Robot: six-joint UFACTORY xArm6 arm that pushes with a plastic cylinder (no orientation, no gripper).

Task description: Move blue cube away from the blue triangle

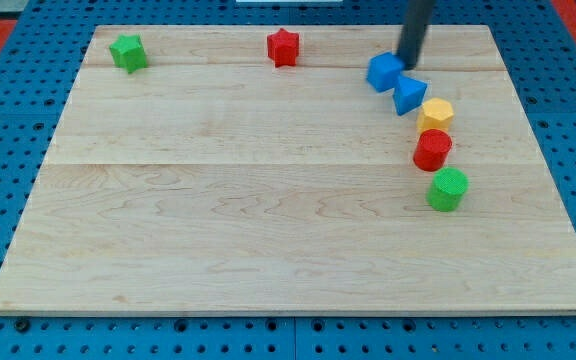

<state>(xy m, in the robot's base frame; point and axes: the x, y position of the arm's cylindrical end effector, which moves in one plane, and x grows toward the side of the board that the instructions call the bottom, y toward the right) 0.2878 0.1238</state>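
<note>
The blue cube (384, 72) sits near the view's top right of the wooden board (268, 200). The blue triangle (409, 95) lies just below and right of it, touching or nearly touching it. My tip (408, 64) comes down from the view's top and stands right beside the cube's upper right side, just above the triangle.
Below the triangle a yellow hexagon block (435, 114), a red cylinder (432, 150) and a green cylinder (448, 189) run down the right side. A red star (283, 47) sits at the top middle. A green star-like block (128, 52) sits at the top left.
</note>
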